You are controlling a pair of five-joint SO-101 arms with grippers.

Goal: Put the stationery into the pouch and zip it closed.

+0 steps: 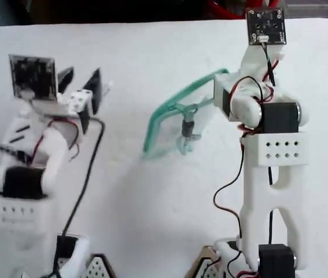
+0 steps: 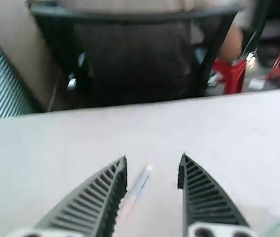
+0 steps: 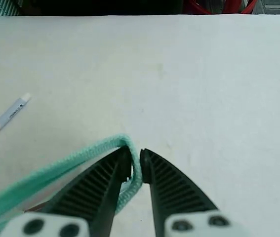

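The right gripper [image 3: 135, 152] is all but closed, pinching the green fabric rim of the pouch [image 3: 56, 173] at its curved corner. From that grip the clear pouch [image 1: 152, 124] trails back alongside the claw over the white table [image 1: 152, 46]. What it holds, if anything, cannot be made out through the plastic. A small greenish piece [image 1: 187, 130] hanging inside the rim is probably the zip pull. A pencil [image 3: 6, 118] with a grey end lies on the table, off to one side of this claw and apart from the pouch. The left gripper [image 2: 153, 158] is wide open and grips nothing. The pencil [image 2: 137, 190] lies on the table in the gap between its fingers.
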